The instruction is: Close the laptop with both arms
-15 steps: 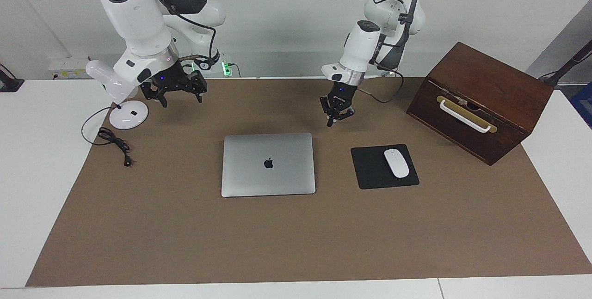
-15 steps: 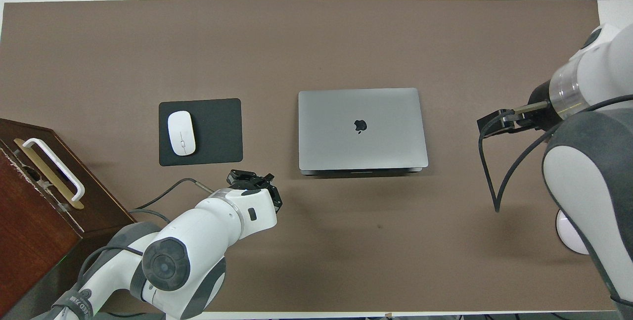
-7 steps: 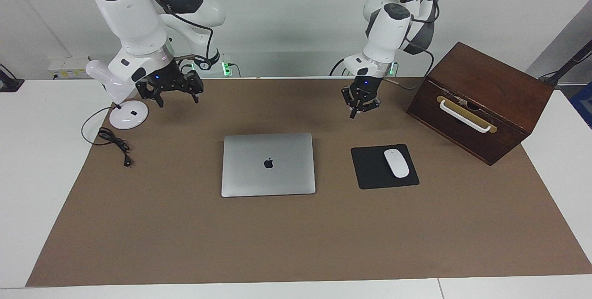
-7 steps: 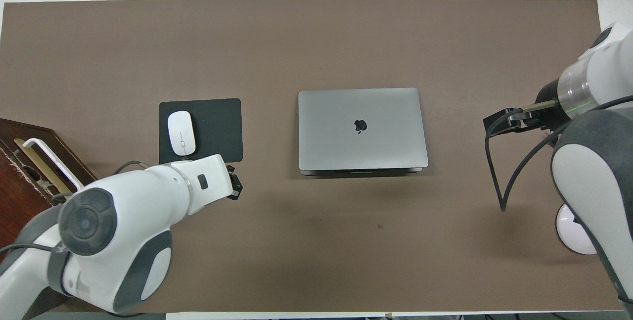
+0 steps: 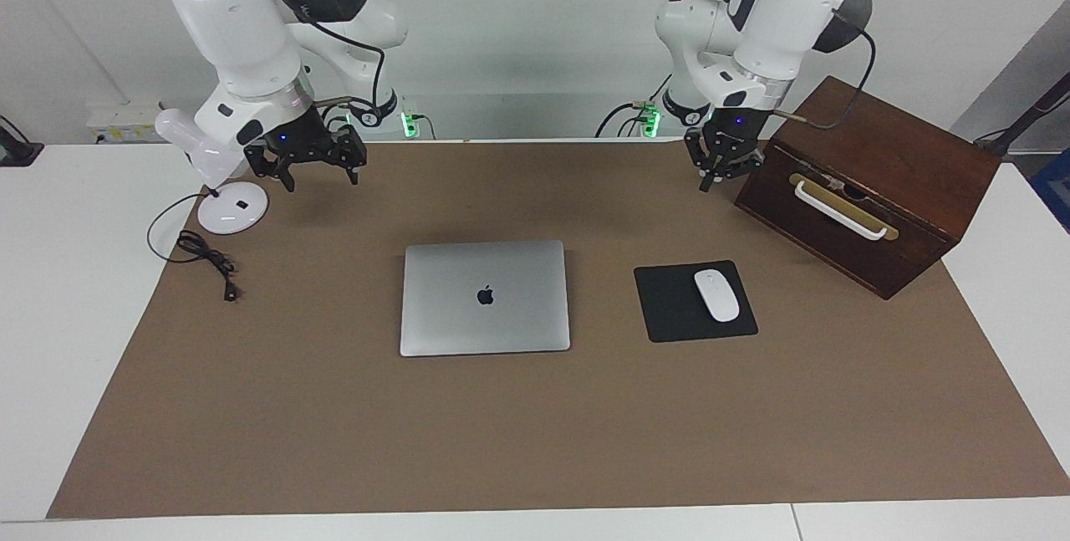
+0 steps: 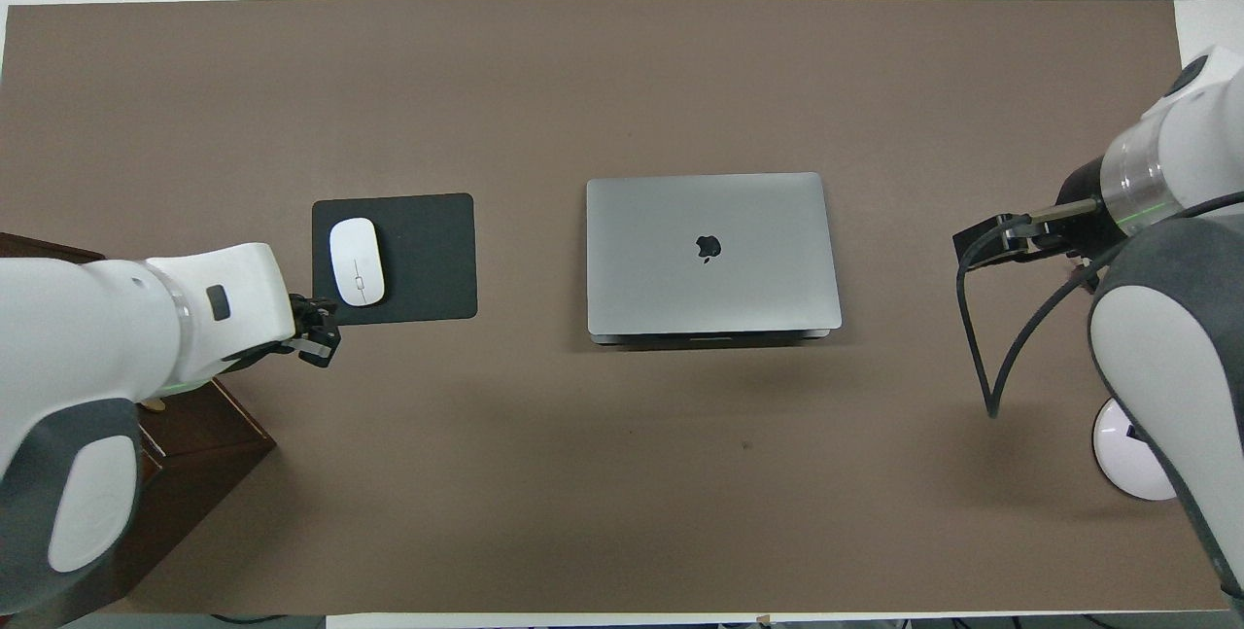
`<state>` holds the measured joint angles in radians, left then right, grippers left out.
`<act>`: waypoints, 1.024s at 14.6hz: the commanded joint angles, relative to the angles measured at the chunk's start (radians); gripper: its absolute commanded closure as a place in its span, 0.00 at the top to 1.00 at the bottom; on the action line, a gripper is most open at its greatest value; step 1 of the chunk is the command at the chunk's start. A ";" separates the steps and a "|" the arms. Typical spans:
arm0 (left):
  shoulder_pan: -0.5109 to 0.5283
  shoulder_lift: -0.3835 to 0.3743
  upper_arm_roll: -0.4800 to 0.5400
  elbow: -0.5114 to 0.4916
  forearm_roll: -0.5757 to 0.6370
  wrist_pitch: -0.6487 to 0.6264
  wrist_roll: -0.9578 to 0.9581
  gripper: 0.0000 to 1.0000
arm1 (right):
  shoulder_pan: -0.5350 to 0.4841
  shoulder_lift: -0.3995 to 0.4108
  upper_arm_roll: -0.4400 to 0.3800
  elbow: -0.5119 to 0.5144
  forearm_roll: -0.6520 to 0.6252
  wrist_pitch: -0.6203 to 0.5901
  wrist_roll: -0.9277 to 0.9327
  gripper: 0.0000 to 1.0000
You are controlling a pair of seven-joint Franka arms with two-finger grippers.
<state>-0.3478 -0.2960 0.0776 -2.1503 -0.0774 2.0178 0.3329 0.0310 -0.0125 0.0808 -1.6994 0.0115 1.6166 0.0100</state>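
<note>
Laptop (image 5: 485,297) is lying flat in the middle of the brown mat (image 5: 535,441), its lid down on the base with the dark apple logo facing up; in the overhead view only a thin dark edge of the base is showing under the lid on the side nearer the robots, so the lid is looking fully shut, though a hair of gap there cannot be ruled out. Judging by that, the closing step is reading as done and the arms are sitting clear of it. The left gripper (image 5: 720,165) is hanging in the air over the mat just beside the wooden box (image 5: 869,181), toward the left arm's end of the table, holding nothing; its fingers are shut. The right gripper (image 5: 308,160) is hovering over the mat near the white lamp base (image 5: 232,208), toward the right arm's end, its fingers spread wide and gripping nothing. A black mouse pad (image 5: 669,307) carrying a white mouse (image 5: 716,295) is lying beside the laptop, untouched. If anything is left, the next move is calling for little: keeping both grippers well apart from the lid and parking the arms, or a gentle press on the lid should any gap be found.
</note>
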 commanded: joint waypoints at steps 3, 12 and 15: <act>0.087 0.012 -0.010 0.108 0.045 -0.151 0.061 0.00 | -0.031 -0.017 -0.001 -0.022 0.011 0.011 -0.021 1.00; 0.193 0.009 -0.009 0.167 0.051 -0.214 -0.102 1.00 | -0.049 -0.017 -0.001 -0.022 0.011 0.011 -0.018 1.00; 0.233 0.005 -0.009 0.168 0.051 -0.214 -0.127 1.00 | -0.042 -0.017 -0.001 -0.020 0.002 0.005 -0.018 1.00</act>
<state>-0.1575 -0.2946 0.0783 -2.0051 -0.0447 1.8303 0.2338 -0.0044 -0.0125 0.0730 -1.7004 0.0120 1.6167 0.0100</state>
